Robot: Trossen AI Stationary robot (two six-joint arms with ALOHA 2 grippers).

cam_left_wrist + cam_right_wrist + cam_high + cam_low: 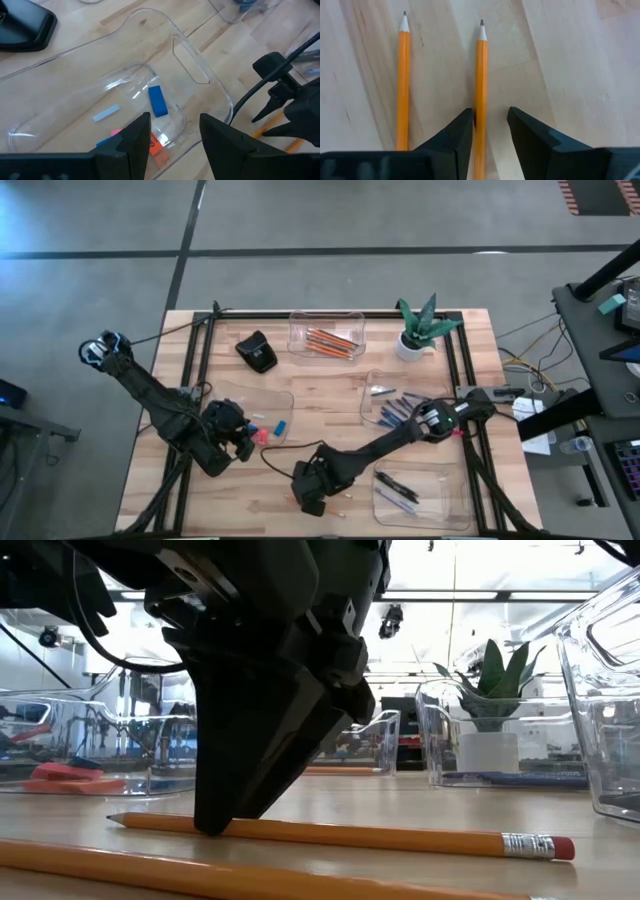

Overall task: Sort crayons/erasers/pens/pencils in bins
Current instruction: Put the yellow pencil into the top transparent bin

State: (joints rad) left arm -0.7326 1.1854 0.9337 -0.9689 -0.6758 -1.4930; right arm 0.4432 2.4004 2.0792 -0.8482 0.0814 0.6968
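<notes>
Two orange pencils (403, 85) lie side by side on the wooden table near its front edge. My right gripper (490, 135) is open and low over them, at the front middle of the table (310, 490). Its fingers stand on either side of one pencil (480, 85), whose tip points ahead of them. In the low view a fingertip (213, 822) is down at that pencil (360, 836). My left gripper (175, 137) is open and empty over the clear bin (262, 402) that holds pink and blue erasers (157, 100). My right gripper comes from above, its fingers pointing down and set to close across the pencil. One finger (462, 132) stands close against the pencil's side (480, 117); I cannot tell whether it touches. The pencil lies flat on the table.
A bin with orange pencils (326, 337) stands at the far middle. A bin with blue sticks (396, 406) and a bin with dark pens (415, 490) are on the right. A black lump (258, 352) and a potted plant (415, 338) stand at the back.
</notes>
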